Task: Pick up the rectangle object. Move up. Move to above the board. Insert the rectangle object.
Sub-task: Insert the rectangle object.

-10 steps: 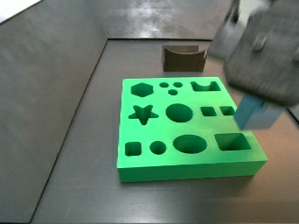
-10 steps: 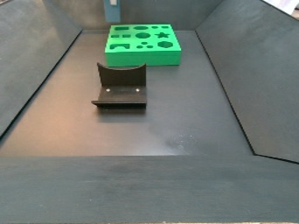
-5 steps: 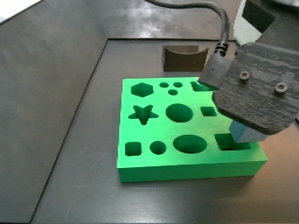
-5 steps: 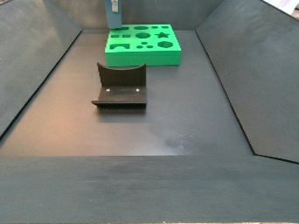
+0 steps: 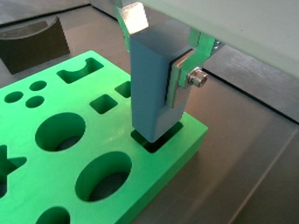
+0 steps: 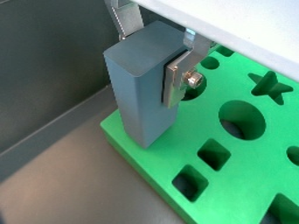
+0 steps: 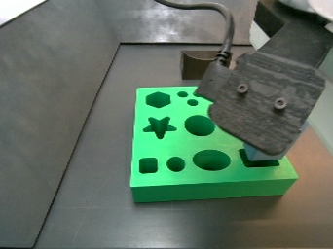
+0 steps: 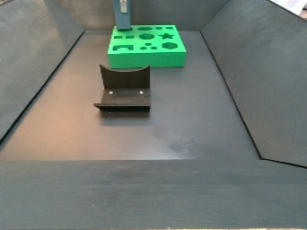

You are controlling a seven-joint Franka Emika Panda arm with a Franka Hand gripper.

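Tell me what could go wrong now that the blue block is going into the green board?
1. The rectangle object has its bottom end just above the corner hole of the board; if it is slightly crooked, it might jam on the hole's edge.
2. The gripper is clamped on the block, so pushing down on a jammed block could shove the board sideways.
3. Letting go too soon might leave the block standing tall and tipping.

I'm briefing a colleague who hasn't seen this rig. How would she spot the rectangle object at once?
Find the bright green board on the dark floor. At its corner, the gripper holds the rectangle object upright, its lower end just above a rectangular hole. It is the only light blue piece, unlike the dark brown block behind the board.
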